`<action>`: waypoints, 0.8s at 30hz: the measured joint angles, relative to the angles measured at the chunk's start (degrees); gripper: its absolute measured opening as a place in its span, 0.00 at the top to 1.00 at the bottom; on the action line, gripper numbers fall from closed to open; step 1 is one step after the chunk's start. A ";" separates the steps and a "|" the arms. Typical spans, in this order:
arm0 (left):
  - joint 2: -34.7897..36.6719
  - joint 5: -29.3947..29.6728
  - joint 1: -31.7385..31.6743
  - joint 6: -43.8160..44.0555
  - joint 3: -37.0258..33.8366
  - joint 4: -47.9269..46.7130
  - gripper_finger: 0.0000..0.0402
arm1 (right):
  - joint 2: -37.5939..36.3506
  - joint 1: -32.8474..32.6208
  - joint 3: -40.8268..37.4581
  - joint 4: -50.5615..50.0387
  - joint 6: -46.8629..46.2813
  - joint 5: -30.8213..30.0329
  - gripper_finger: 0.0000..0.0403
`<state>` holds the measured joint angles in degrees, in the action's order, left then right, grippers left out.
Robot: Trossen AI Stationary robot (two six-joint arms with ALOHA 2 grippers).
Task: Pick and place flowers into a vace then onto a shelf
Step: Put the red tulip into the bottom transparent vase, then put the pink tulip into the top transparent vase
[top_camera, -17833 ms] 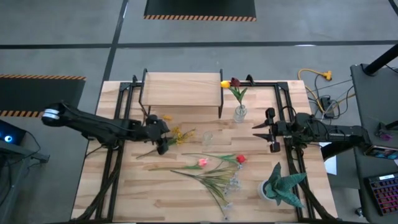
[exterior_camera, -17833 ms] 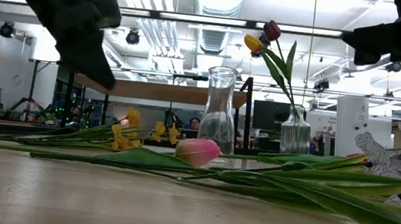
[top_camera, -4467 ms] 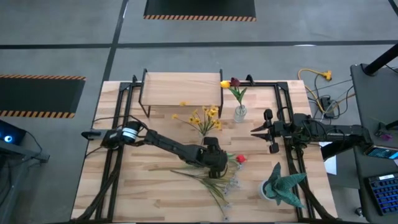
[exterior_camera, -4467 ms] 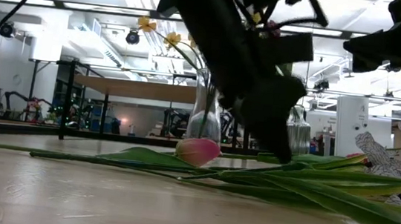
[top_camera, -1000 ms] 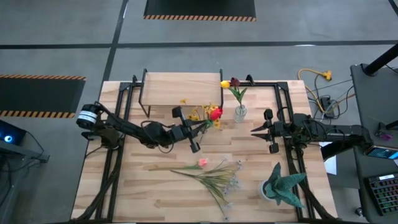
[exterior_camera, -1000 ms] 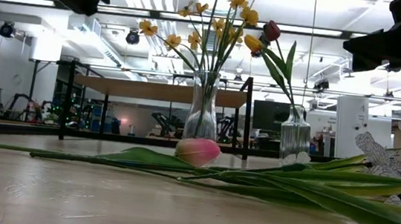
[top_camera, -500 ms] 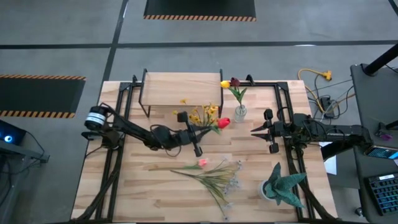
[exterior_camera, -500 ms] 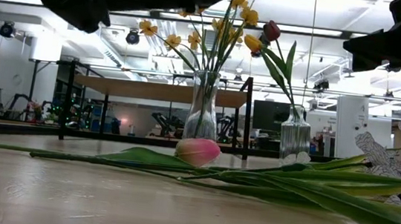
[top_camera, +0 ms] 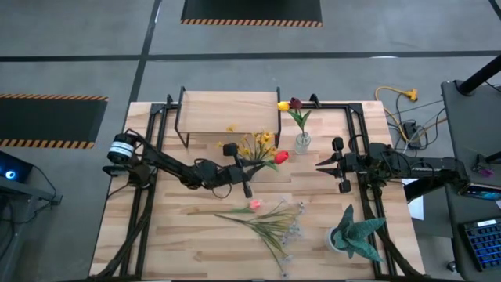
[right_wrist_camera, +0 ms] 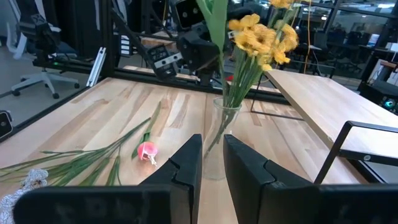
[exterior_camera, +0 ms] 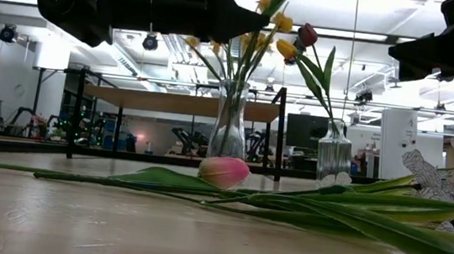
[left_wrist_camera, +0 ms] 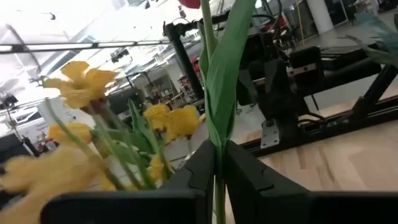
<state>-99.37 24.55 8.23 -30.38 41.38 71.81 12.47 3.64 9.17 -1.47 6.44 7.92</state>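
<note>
My left gripper (top_camera: 249, 168) hangs level above the table's middle, shut on a red tulip (top_camera: 282, 157). It is just left of a clear glass vase (exterior_camera: 228, 131) that holds yellow flowers (top_camera: 258, 143). The tulip's blossom is over the right side of those flowers. A second vase (top_camera: 302, 142) with a yellow and a maroon tulip stands by the shelf (top_camera: 228, 110). A pink tulip (top_camera: 254, 204) and a bunch of green stems (top_camera: 266, 221) lie on the table. My right gripper (top_camera: 333, 166) waits at the right, shut and empty. My left gripper pinches the red tulip's green stem (left_wrist_camera: 219, 154), with a leaf beside it, between its two fingers. The fingers come level from the table's left. The tulip is lifted clear and slants up and away from the fingers toward its blossom (left_wrist_camera: 189, 2). The stem's lower end is hidden.
A teal spiky potted plant (top_camera: 356, 235) stands at the near right. Small white blossoms (top_camera: 293, 232) lie at the end of the stem bunch. Black frame rails (top_camera: 360, 125) run along both sides of the table. Bare wood lies at the near left.
My left gripper has carried the red tulip up and toward the shelf, closing on the vase of yellow flowers. The blossom has gone from the table to over the right side of the yellow flowers. The gripper has closed on the stem.
</note>
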 joint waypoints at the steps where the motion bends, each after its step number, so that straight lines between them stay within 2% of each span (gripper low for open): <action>1: 0.00 0.33 -0.04 0.24 -0.02 -0.02 0.95 | 0.00 0.00 0.00 0.01 0.00 0.00 0.86; 6: 0.00 1.43 -0.09 0.45 0.29 -0.09 0.86 | 0.00 0.00 0.00 0.01 -0.02 0.00 0.86; 16: 0.34 5.01 0.22 2.32 0.60 -0.29 0.53 | 0.00 0.00 0.00 -0.01 -0.01 -0.02 0.86; 20: 1.94 4.95 1.20 2.00 0.60 -0.20 0.46 | 0.00 0.02 0.00 -0.01 0.00 -0.03 0.86; 24: 4.08 4.79 2.44 2.00 0.60 -0.38 0.45 | 0.00 0.02 0.00 -0.03 0.00 -0.03 0.86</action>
<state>-95.30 29.34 10.68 -28.38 41.98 71.43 12.47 3.66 9.17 -1.50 6.44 7.89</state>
